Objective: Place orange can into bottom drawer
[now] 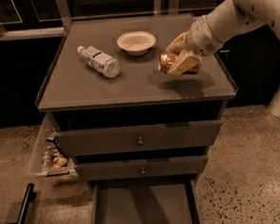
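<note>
The orange can (167, 62) is a shiny orange-gold can lying sideways in my gripper (180, 60), lifted a little above the right side of the cabinet top (129, 83); its shadow falls on the top below it. The gripper's pale fingers (187, 62) are shut around the can. My white arm reaches in from the upper right. The bottom drawer (145, 208) is pulled open at the bottom of the view, a shallow grey box with nothing in it.
A clear water bottle (99, 61) lies on its side on the left of the cabinet top. A white bowl (136, 42) stands at the back middle. Two upper drawers with small knobs (140, 141) are shut. A tray of snacks (52, 155) sits on the floor at left.
</note>
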### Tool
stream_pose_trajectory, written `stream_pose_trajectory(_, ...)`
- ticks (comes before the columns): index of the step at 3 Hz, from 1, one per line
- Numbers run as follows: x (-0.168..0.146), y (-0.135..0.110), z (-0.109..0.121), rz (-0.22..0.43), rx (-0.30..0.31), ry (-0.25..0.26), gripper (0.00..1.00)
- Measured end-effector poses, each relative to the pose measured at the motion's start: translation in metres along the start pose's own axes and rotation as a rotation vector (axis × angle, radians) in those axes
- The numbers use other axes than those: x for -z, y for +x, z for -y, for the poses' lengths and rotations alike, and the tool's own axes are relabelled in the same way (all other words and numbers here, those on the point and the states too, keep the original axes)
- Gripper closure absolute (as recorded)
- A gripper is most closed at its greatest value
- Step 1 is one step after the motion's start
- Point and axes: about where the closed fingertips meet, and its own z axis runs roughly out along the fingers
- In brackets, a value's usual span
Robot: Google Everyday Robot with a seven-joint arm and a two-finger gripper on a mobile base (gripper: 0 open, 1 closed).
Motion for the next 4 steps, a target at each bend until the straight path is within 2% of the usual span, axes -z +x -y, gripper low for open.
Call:
stream_pose_trajectory(1,0.006,-0.004,-0.032,-0.004,0.042,0.029,1.0)
stream_pose_trajectory(2,0.002,0.003,-0.068,-0.005,0.056,0.044,1.0)
stream_pose_trajectory(4,-0.009,0.019,-0.131,-0.003,0.051,0.072,1.0)
